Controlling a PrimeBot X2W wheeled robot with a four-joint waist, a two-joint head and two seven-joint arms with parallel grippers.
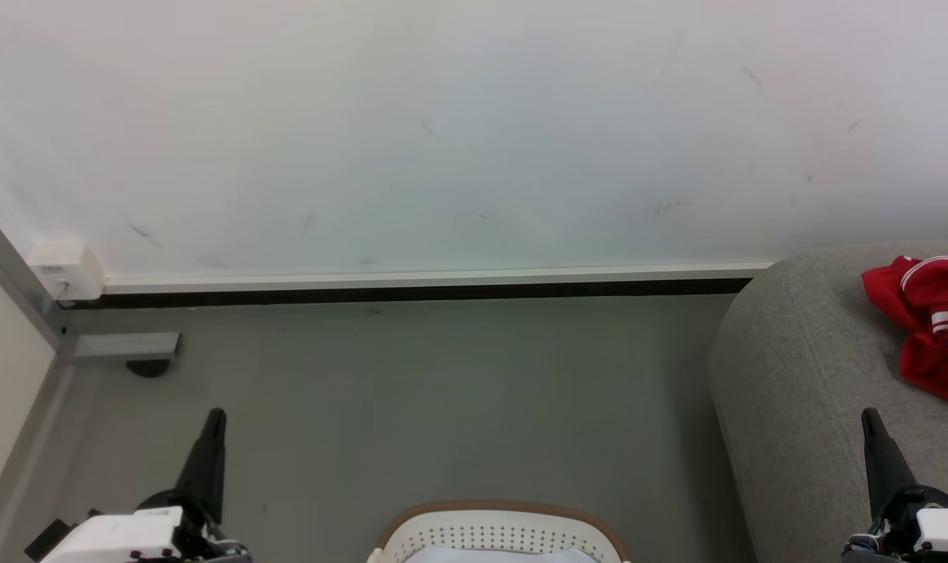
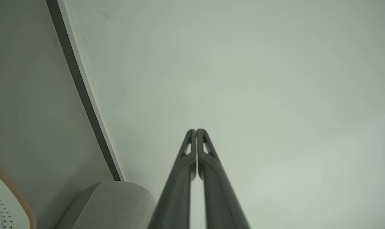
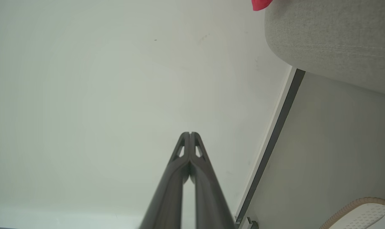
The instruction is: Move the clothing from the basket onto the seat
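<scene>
The red clothing [image 1: 934, 320] with white stripes lies crumpled on the light grey seat [image 1: 802, 391] at the right edge of the head view; a red tip of the clothing [image 3: 260, 3] shows above the seat [image 3: 332, 38] in the right wrist view. The cream perforated basket [image 1: 499, 532] with its brown rim sits on the floor at the bottom centre, a pale cloth inside it. My left gripper [image 1: 216, 416] is shut and empty at the lower left, its tips [image 2: 195, 130] pressed together. My right gripper [image 1: 869, 416] is shut and empty over the seat's front, tips [image 3: 189, 133] together.
A white wall [image 1: 443, 133] with a pale skirting and dark gap runs across the back above the grey floor [image 1: 411, 407]. A metal frame post and bracket [image 1: 122, 344] stand at the left. The basket's rim [image 2: 11, 190] and the seat's corner [image 2: 116, 203] appear in the left wrist view.
</scene>
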